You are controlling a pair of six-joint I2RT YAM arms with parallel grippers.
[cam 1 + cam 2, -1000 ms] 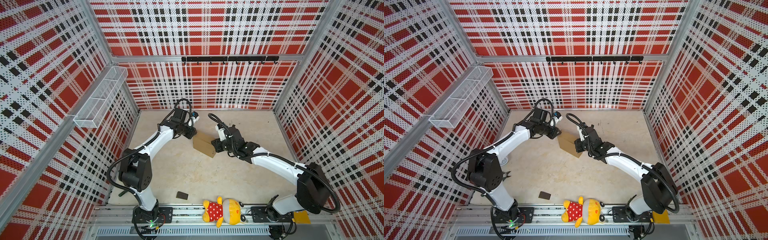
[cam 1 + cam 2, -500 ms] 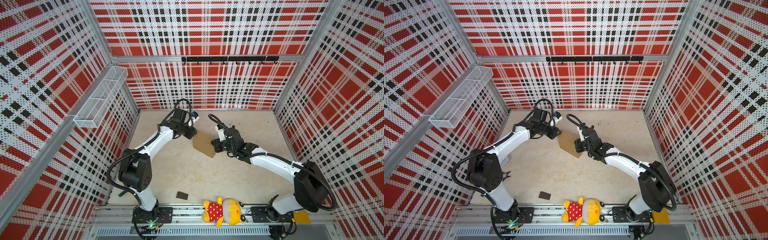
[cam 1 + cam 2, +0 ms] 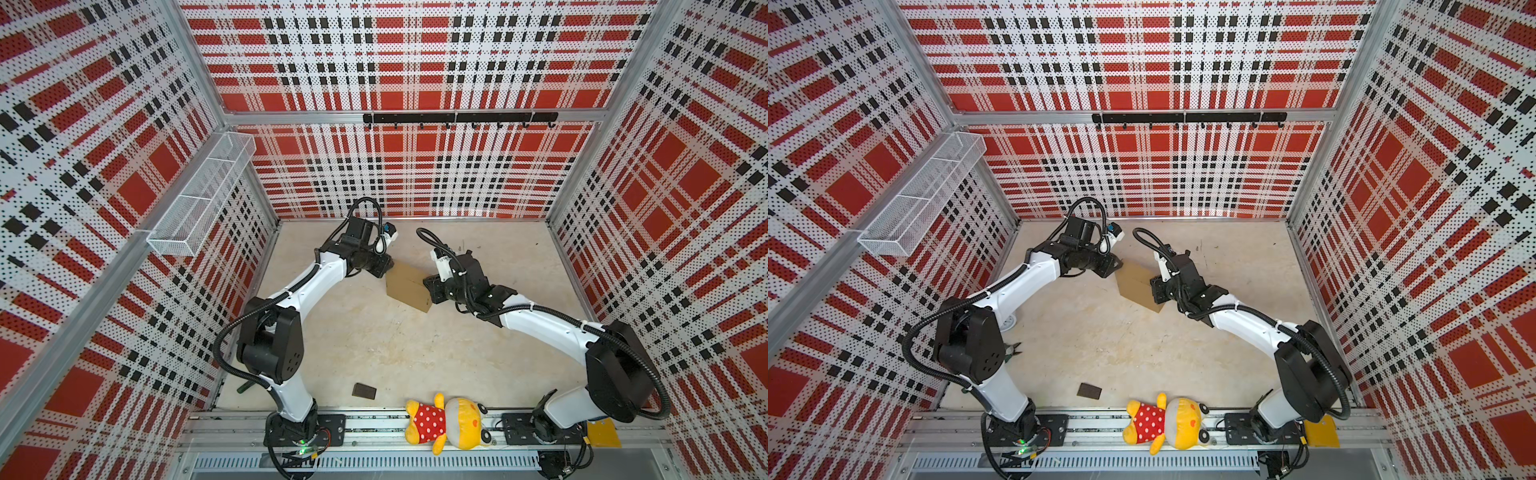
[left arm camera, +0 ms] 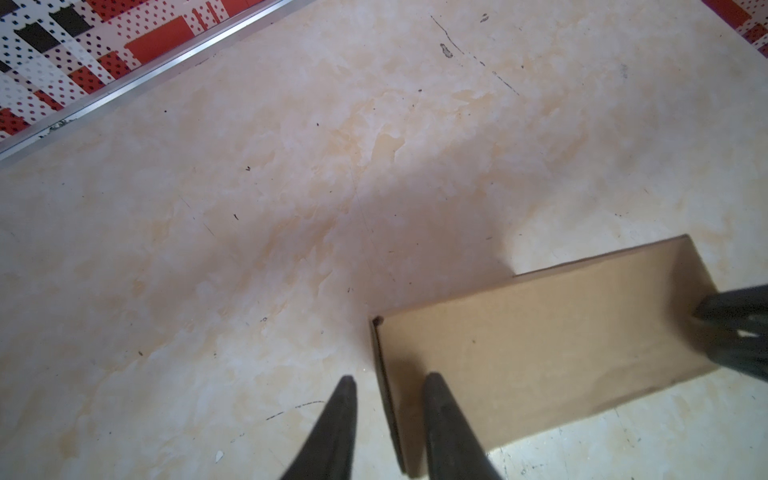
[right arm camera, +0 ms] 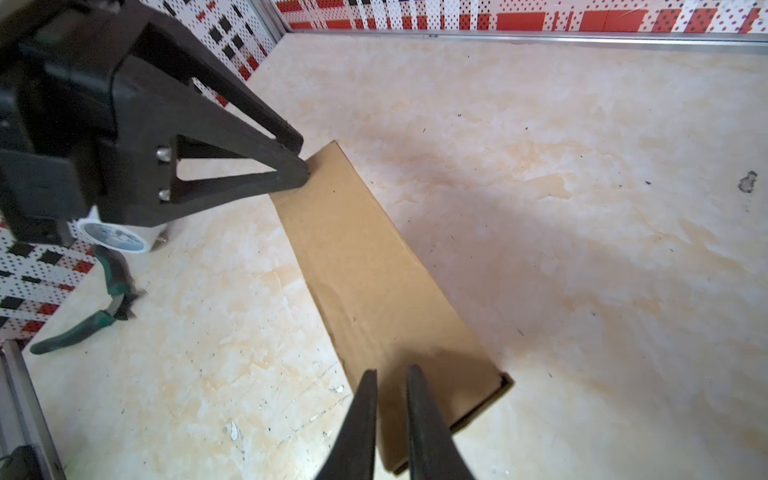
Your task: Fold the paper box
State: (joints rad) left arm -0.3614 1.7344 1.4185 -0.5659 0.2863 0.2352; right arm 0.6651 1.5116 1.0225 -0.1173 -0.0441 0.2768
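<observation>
Closed paper box (image 3: 407,286) flat on counter (image 3: 374,332), far centre, long axis running claw to claw. My left claw (image 4: 390,378) released, straddling one end wall; right claw (image 5: 390,370) barely parted, empty, over opposite end.

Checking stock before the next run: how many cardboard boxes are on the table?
1. The paper box lies between the left gripper and the right gripper; none seems hidden.
</observation>
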